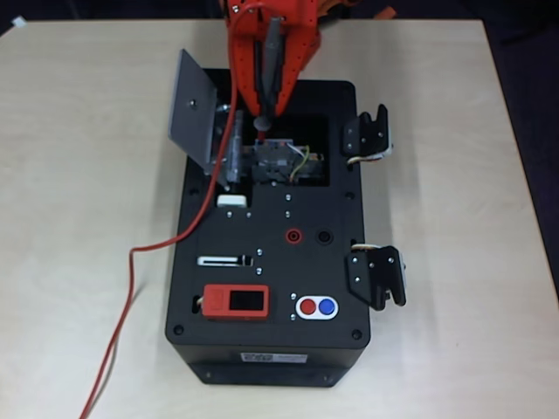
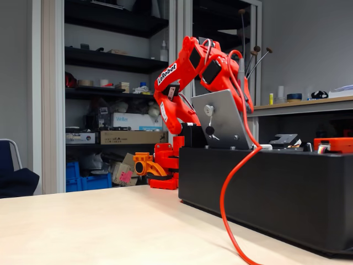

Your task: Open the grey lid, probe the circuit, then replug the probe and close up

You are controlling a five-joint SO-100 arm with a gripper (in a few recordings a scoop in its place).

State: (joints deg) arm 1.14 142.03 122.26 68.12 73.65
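Observation:
The grey lid stands swung open at the left edge of the black box's opening; in the fixed view the grey lid leans upright with its black knob facing the camera. My gripper reaches down from the top, shut on the probe. The probe points downward, and its dark tip is at the far edge of the circuit in the opening; I cannot tell if they touch. The probe's red cable trails over the box's left side onto the table. In the fixed view the lid hides the fingers.
The black box carries a red socket, a black socket, a red module with a screen and red and blue buttons. Two black latches stick out on its right side. The cable loops over the table.

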